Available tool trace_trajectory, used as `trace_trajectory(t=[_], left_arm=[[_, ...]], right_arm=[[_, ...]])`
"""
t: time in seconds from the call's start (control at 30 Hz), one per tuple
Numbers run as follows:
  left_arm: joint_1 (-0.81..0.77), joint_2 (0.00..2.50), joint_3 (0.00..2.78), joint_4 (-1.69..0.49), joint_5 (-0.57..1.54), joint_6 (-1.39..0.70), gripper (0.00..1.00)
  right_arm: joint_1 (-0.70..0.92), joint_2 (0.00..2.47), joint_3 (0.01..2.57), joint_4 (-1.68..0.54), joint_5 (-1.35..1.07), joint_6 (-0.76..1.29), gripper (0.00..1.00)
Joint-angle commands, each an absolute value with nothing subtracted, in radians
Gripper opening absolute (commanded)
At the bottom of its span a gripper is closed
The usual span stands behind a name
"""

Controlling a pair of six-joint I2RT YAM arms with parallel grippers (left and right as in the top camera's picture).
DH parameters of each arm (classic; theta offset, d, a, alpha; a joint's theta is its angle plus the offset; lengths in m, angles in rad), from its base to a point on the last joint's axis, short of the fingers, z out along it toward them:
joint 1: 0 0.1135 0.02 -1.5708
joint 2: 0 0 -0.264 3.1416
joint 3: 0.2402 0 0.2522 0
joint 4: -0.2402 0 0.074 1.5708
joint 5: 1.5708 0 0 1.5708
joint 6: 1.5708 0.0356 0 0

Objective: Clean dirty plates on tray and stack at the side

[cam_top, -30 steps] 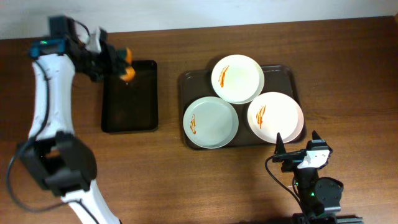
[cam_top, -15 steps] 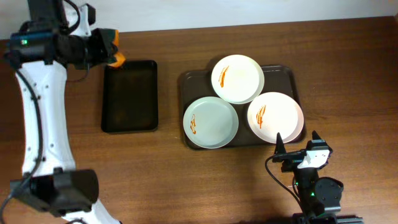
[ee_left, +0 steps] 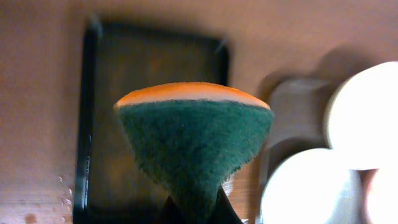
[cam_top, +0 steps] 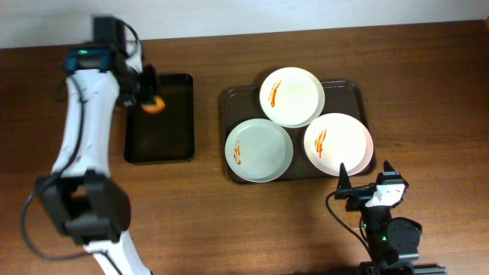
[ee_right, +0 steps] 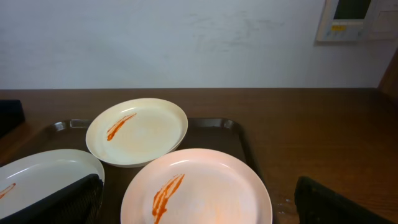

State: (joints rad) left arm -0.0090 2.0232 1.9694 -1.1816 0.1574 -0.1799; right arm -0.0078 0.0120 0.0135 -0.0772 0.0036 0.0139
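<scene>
Left of the brown tray, overhead: the left gripper (cam_top: 149, 95) hangs over the far end of the black tray (cam_top: 164, 141), which lies just beside the brown tray (cam_top: 229, 99), and is clamped on an orange-and-green sponge (cam_top: 156, 105).
Plates, overhead: all three sit on the brown tray. The far plate (cam_top: 292, 97) is at its far edge, the pale green plate (cam_top: 259, 150) at its near-left corner and the near-right plate (cam_top: 338, 145) at its near-right corner. Each carries an orange-red sauce streak, and nothing is stacked at the side yet.
Right gripper, overhead: the right gripper (cam_top: 363, 187) sits just off the brown tray's near edge, close to the near-right plate but not touching it.
Step in hand, as I read it: carry the sponge across to the brown tray. The pale green plate is nearest. Bring the green face down flat on the streak and wipe along it, pressing lightly so the plate doesn't skid into its neighbours.
Left wrist: the sponge (ee_left: 194, 149) fills the view, pinched into a wedge at its lower end, green scouring side toward the camera and orange on top. The fingers are barely seen below it. The black tray lies behind and three plates show to the right, one only in part.
Right wrist: the fingers (ee_right: 68, 199) stand wide apart and hold nothing. The near-right plate (ee_right: 196, 186) lies between and ahead of them, and the far plate lies beyond it.
</scene>
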Motion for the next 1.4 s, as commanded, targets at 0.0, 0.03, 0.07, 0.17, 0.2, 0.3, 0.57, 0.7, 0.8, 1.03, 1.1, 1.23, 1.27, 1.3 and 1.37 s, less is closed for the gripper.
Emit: trace_trajectory(t=[0.0,0.03,0.07,0.17,0.2,0.3,0.57,0.7,0.8,1.03,1.1,1.23,1.27,1.3,1.37], left_arm=[[-0.013,2.082,1.931,-1.184,0.137,-0.171,0.0],[-0.014,2.075,1.962,-1.205,0.139,-0.17,0.0],[-0.019,2.051,2.03,-1.249,0.142,-0.171,0.0],[-0.059,1.922,2.134,-1.284,0.141,-0.17,0.0],[-0.072,1.912,2.134,-1.287,0.142,-0.171,0.0],[-0.147,1.918,2.064,-1.266,0.141,-0.17,0.0],[-0.437,1.919,1.517,-0.874,0.17,-0.22,0.0],[-0.613,1.919,1.474,-0.718,0.174,-0.224,0.0],[-0.676,1.924,1.429,-0.645,-0.019,-0.33,0.0],[-0.686,2.011,1.417,-0.601,0.093,-0.329,0.5],[-0.682,2.004,1.431,-0.605,0.09,-0.328,0.67],[-0.6,1.84,1.565,-0.696,0.015,-0.328,0.75],[-0.545,1.748,1.589,-0.728,-0.083,-0.328,0.92],[-0.5,1.692,1.589,-0.756,-0.147,-0.328,0.96],[-0.397,1.647,1.589,-0.825,-0.173,-0.329,1.0]], right_arm=[[-0.014,0.006,0.006,-0.081,0.012,0.007,0.98],[-0.014,0.006,0.006,-0.081,0.012,0.007,0.98],[-0.014,0.006,0.006,-0.081,0.012,0.007,0.98],[-0.014,0.006,0.006,-0.081,0.012,0.007,0.98],[-0.014,0.006,0.006,-0.081,0.012,0.007,0.98],[-0.014,0.006,0.006,-0.081,0.012,0.007,0.98],[-0.014,0.006,0.006,-0.081,0.012,0.007,0.98],[-0.014,0.006,0.006,-0.081,0.012,0.007,0.98],[-0.014,0.006,0.006,-0.081,0.012,0.007,0.98],[-0.014,0.006,0.006,-0.081,0.012,0.007,0.98],[-0.014,0.006,0.006,-0.081,0.012,0.007,0.98],[-0.014,0.006,0.006,-0.081,0.012,0.007,0.98],[-0.014,0.006,0.006,-0.081,0.012,0.007,0.98],[-0.014,0.006,0.006,-0.081,0.012,0.007,0.98],[-0.014,0.006,0.006,-0.081,0.012,0.007,0.98]])
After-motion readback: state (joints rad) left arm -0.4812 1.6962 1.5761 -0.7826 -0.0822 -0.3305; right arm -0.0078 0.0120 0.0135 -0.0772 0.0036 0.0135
